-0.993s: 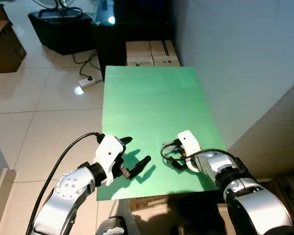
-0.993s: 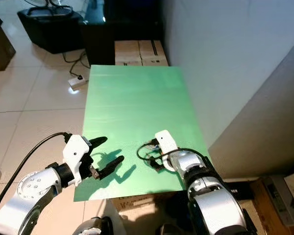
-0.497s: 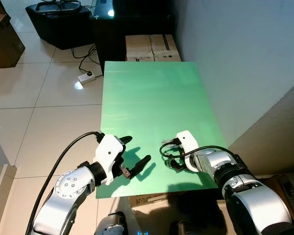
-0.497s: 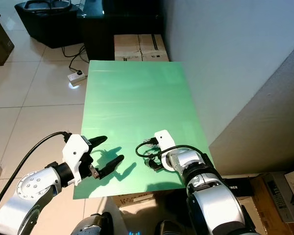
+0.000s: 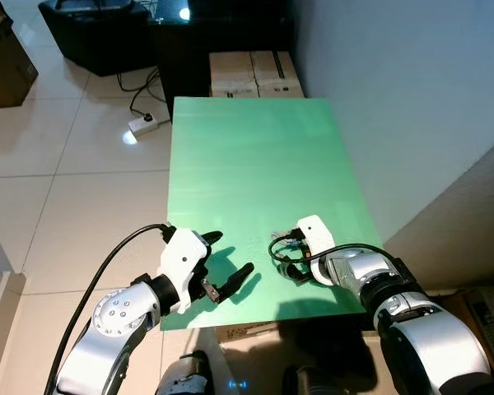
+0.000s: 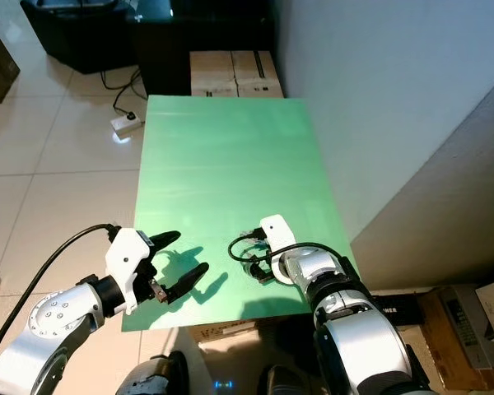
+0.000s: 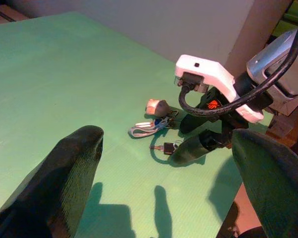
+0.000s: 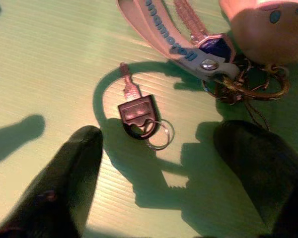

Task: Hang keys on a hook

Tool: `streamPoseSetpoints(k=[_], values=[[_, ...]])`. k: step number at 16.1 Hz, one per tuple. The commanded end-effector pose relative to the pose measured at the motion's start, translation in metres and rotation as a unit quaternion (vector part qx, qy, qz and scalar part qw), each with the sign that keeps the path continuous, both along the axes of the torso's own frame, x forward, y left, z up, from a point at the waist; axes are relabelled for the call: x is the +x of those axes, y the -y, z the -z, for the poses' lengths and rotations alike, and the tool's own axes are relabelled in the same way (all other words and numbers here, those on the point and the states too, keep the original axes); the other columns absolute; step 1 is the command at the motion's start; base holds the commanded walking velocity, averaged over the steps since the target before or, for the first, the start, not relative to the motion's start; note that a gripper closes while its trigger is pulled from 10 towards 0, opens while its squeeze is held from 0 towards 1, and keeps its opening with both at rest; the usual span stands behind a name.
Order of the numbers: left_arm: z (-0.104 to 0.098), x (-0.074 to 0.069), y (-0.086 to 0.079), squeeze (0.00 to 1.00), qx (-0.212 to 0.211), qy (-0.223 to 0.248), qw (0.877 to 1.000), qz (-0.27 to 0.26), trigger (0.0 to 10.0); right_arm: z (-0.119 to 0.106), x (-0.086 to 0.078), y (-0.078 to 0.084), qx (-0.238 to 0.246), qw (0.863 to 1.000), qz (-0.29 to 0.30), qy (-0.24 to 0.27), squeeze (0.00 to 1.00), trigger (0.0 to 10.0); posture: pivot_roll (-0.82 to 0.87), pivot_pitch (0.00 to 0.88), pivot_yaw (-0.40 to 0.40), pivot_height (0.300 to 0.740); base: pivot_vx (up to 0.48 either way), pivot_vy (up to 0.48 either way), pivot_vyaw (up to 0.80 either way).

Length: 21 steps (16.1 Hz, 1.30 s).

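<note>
- A bunch of keys (image 8: 188, 64) lies on the green table (image 5: 255, 173), near its front right corner.
- A black-headed key (image 8: 135, 110) on a small ring lies beside the bunch, which has a pale strap (image 8: 164, 34) with blue lettering, a blue-headed key (image 8: 208, 44) and a pinkish charm (image 7: 157, 106).
- The right gripper (image 8: 159, 148) hangs just over the keys with its two black fingers (image 8: 64, 183) spread wide on either side of the black-headed key, holding nothing.
- The left gripper (image 5: 222, 267) hovers over the front left part of the table, well apart from the keys, its fingers wide open and empty.
- Beyond the far edge of the table stand cardboard boxes (image 5: 255, 74); a white power strip (image 5: 142, 125) lies on the tiled floor (image 5: 66, 189).
</note>
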<state>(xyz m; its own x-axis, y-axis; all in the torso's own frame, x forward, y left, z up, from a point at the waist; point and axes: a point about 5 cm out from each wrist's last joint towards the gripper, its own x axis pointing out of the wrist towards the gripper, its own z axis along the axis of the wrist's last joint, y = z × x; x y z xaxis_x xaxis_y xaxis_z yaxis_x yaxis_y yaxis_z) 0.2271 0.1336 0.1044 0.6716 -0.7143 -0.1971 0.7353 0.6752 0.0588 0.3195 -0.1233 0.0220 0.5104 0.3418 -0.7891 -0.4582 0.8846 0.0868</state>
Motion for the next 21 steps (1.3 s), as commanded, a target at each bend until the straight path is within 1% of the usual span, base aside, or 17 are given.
streamPoseSetpoints(k=[1,2,3,4,17,21], values=[[0.0,-0.002,0.002,0.0,0.001,-0.002,1.0,0.005,10.0,0.007,-0.005,0.008,-0.013,1.0,0.01,-0.012,0.0,2.1,0.0,0.214,-0.029,0.74,0.0,0.0,0.0],[0.0,-0.003,0.003,0.0,0.0,-0.002,1.0,0.006,10.0,0.007,-0.005,0.008,-0.015,1.0,0.009,-0.01,0.0,1.3,0.0,0.214,-0.033,0.74,0.0,0.0,0.0],[0.0,-0.003,0.003,0.0,-0.001,-0.003,1.0,0.006,10.0,0.006,-0.005,0.008,-0.016,1.0,0.009,-0.009,0.0,0.3,0.0,0.21,-0.034,0.74,0.0,0.0,0.0],[0.0,-0.003,0.004,0.0,-0.001,-0.003,1.0,0.007,10.0,0.006,-0.004,0.008,-0.015,1.0,0.009,-0.009,0.0,0.0,0.0,0.208,-0.033,0.74,0.0,0.0,0.0],[-0.001,-0.005,0.011,0.0,-0.007,-0.007,1.0,0.021,10.0,0.007,-0.006,0.015,-0.011,1.0,0.016,-0.013,0.0,0.0,-0.02,0.203,-0.038,0.74,0.0,0.0,0.0],[-0.001,-0.003,0.014,0.0,-0.009,-0.005,1.0,0.023,10.0,0.004,-0.002,0.017,-0.003,0.999,0.032,0.003,0.0,0.0,-0.02,0.19,-0.036,0.74,0.0,0.0,0.0]])
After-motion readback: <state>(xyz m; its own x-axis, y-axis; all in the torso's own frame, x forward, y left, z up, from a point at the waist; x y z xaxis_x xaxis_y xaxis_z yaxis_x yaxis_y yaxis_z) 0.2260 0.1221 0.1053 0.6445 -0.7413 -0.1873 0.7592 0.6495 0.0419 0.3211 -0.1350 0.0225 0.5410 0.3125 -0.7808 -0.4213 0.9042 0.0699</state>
